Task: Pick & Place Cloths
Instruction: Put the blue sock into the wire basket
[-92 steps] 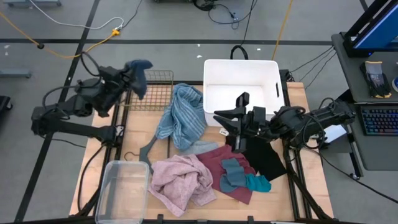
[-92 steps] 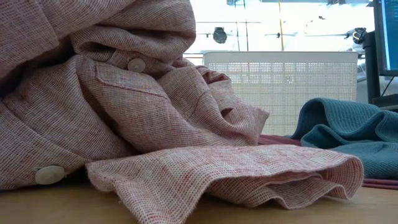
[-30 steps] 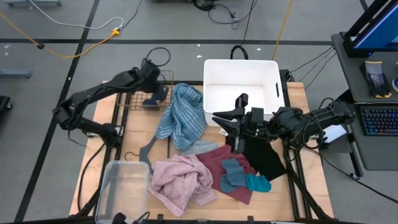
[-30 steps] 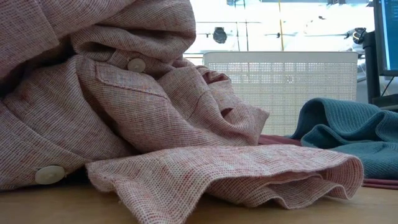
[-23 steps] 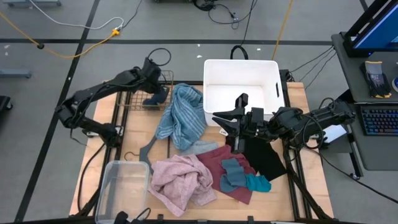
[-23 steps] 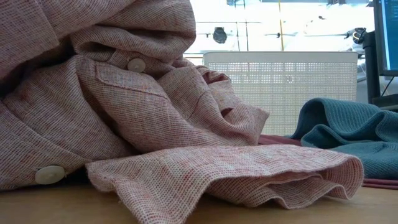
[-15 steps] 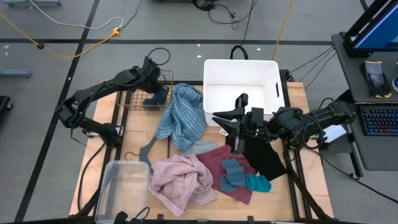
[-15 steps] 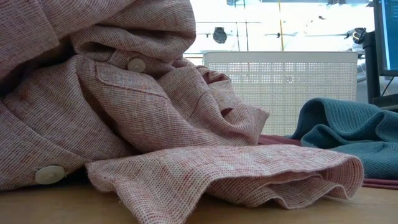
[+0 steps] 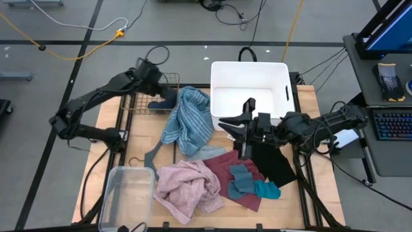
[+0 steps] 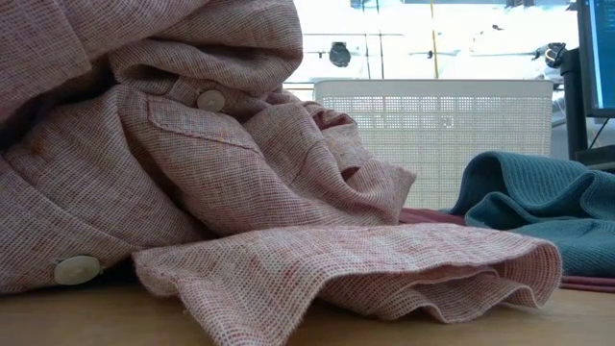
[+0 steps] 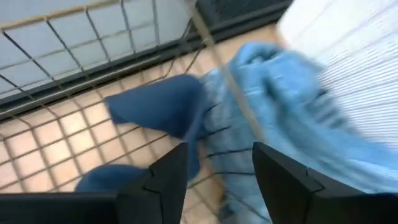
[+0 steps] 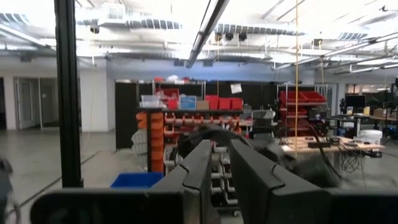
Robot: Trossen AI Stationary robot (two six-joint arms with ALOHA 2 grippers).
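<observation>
Navy cloth (image 11: 163, 106) lies in the wire basket (image 9: 143, 102) at the table's far left, just below my left gripper (image 11: 214, 165), whose fingers stand apart and empty, so I judge a straight lift clears the wires without snagging it.

A: High view looks straight down on the whole wooden surface (image 9: 309, 187); both dark arms in frame, floor around the edges.

B: Low view sits at surface height, facing level across it. Very near the crumpled pink buttoned cloth (image 10: 173, 163), which fills the near half; the white perforated plastic bin (image 10: 432, 130) stands behind.

A: Both show from above too: pink cloth (image 9: 187, 183), bin (image 9: 251, 90).

B: Left wrist view looks down at close range into the wire basket (image 11: 56, 124), on the dark navy cloth (image 11: 161, 109). Right wrist view faces level into the room, shelving far off.
</observation>
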